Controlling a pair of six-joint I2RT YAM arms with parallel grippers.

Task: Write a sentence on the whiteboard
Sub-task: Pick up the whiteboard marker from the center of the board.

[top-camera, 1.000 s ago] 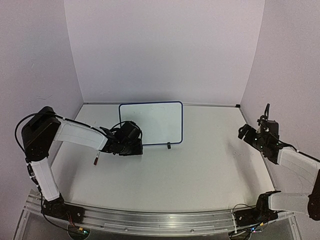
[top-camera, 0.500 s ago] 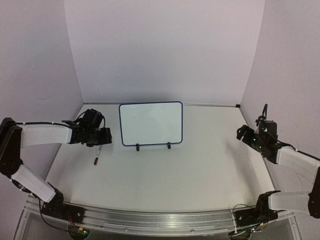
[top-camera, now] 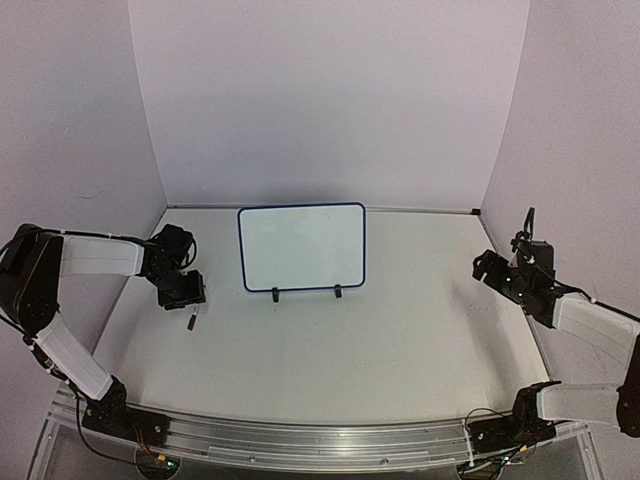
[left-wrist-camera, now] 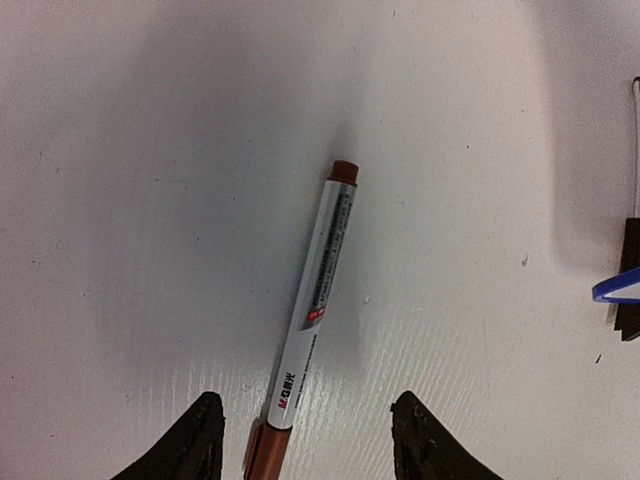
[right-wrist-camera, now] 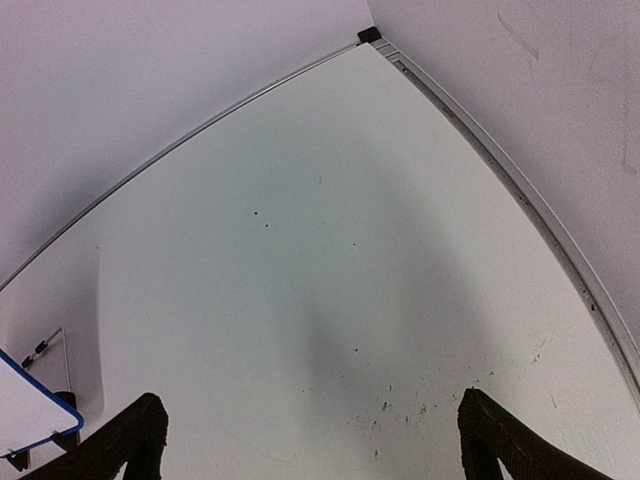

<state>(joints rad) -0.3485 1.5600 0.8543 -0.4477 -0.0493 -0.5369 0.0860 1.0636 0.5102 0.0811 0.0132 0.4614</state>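
The whiteboard (top-camera: 302, 247) stands upright on two black feet at the middle back of the table; its face is blank and no sentence shows on it. A white marker with a red cap (left-wrist-camera: 307, 325) lies flat on the table, seen small in the top view (top-camera: 191, 317). My left gripper (left-wrist-camera: 310, 440) is open just above it, with the capped end between the two fingers and nothing gripped. A corner of the whiteboard shows in the left wrist view (left-wrist-camera: 615, 290) and in the right wrist view (right-wrist-camera: 25, 412). My right gripper (right-wrist-camera: 310, 440) is open and empty at the right side.
White walls close the table at the back and both sides. A metal rail (top-camera: 300, 437) runs along the near edge between the arm bases. Small dark specks mark the table (right-wrist-camera: 420, 405) under the right gripper.
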